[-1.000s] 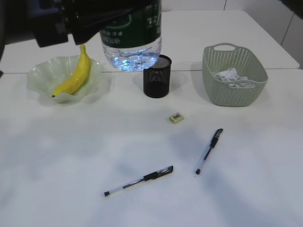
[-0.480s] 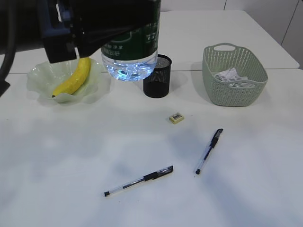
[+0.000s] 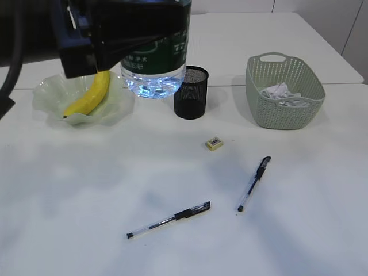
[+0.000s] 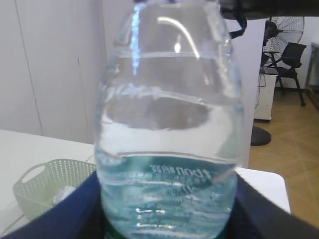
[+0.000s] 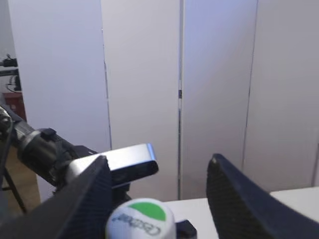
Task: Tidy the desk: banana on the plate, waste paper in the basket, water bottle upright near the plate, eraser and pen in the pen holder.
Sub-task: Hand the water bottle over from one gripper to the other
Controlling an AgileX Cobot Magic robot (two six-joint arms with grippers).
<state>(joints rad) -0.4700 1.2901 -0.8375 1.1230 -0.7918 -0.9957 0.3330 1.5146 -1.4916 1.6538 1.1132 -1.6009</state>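
The 2 black-capped clear-barrelled pens [image 3: 169, 219] [image 3: 254, 184] lie nearest the viewer, well below and to the right of the left claw [image 4: 164, 219]. They are thin and will roll. The small yellowish block eraser [image 3: 214, 143] lies beyond them.

The left claw is clenched on the clear, green-labelled plastic water bottle [image 3: 154, 75]. The bottle hangs upright under it, its ribbed base well above the table. The right claw [image 5: 158, 164] stands released, its fingers spread either side of the green-and-white cap [image 5: 141, 219].

To set it well, lower it straight down and let go only when the base sits flat. The smooth wall may slip.

The black mesh cylinder pen holder [image 3: 191, 95] stands just right of the grip. The pale green wavy-rimmed plate [image 3: 46, 92], holding the yellow banana [image 3: 92, 95], is just left. Well to the right, the grey-green perforated plastic basket [image 3: 287, 109] holds crumpled white paper [image 3: 282, 92].
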